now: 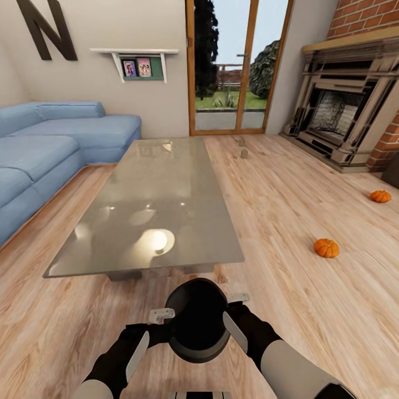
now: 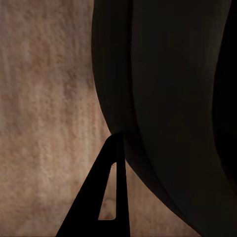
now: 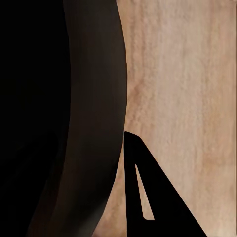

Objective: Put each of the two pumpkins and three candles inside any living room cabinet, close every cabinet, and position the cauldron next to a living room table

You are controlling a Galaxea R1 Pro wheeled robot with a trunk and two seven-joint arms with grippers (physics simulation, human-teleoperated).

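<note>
2 pumpkins (image 1: 326,247) (image 1: 380,195), 2 candles (image 1: 244,153) (image 1: 241,142).

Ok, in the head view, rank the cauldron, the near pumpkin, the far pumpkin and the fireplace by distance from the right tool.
1. Cauldron, against the right tool.
2. Near pumpkin, on the floor to the right.
3. Far pumpkin, farther right.
4. Fireplace, far right wall.

Pale wood floor (image 1: 288,210), grey glossy table (image 1: 155,199) standing on it, two pumpkins (image 1: 326,247) (image 1: 380,195) at right, two candles (image 1: 243,148) beyond the table, blue sofa (image 1: 50,149) at left
</note>
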